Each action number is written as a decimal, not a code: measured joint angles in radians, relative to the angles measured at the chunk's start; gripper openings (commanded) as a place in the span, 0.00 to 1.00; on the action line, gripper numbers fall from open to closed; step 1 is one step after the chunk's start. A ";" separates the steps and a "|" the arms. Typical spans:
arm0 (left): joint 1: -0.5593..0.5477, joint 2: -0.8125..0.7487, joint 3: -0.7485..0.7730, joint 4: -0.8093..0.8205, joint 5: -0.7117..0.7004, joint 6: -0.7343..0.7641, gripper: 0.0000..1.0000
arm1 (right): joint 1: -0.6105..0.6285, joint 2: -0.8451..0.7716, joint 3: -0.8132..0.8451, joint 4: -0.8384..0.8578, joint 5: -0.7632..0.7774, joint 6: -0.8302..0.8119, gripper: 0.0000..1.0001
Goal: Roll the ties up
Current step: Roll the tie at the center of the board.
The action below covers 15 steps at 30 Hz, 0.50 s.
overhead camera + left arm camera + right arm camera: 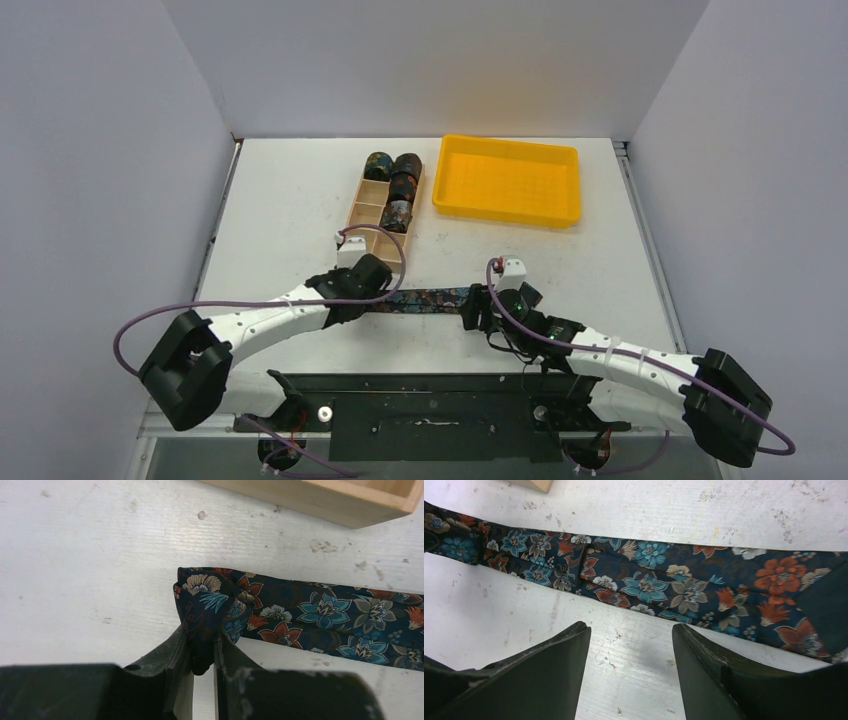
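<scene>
One tie lies flat, folded end clamped in left jaws, right jaws apart beside it.

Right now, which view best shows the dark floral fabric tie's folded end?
Left wrist: the dark floral tie's folded end, close, pinched by the left gripper. Top view: arm hides it. Right wrist: only its flat strip.

**What I can't make out from here**

From overhead, my left gripper covers one end of the flat tie, and my right gripper covers a stretch near the other. On the left wrist camera the tie's bunched tip vanishes between the fingers. The strip runs off the right edge, and the top edge crops the wooden box. On the right wrist camera the tie leaves both sides. The rolled ties are too small for me to read their print.
</scene>
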 measured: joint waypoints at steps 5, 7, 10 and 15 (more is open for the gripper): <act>-0.082 0.106 0.093 -0.121 -0.176 -0.026 0.00 | 0.000 -0.053 -0.002 -0.020 0.020 0.000 0.62; -0.117 0.159 0.134 -0.161 -0.233 -0.044 0.00 | 0.000 -0.068 -0.003 -0.032 0.027 0.002 0.62; -0.172 0.252 0.198 -0.227 -0.310 -0.076 0.00 | 0.000 -0.095 -0.017 -0.051 0.038 0.004 0.61; -0.257 0.402 0.304 -0.325 -0.407 -0.134 0.00 | 0.000 -0.137 -0.026 -0.087 0.054 0.005 0.61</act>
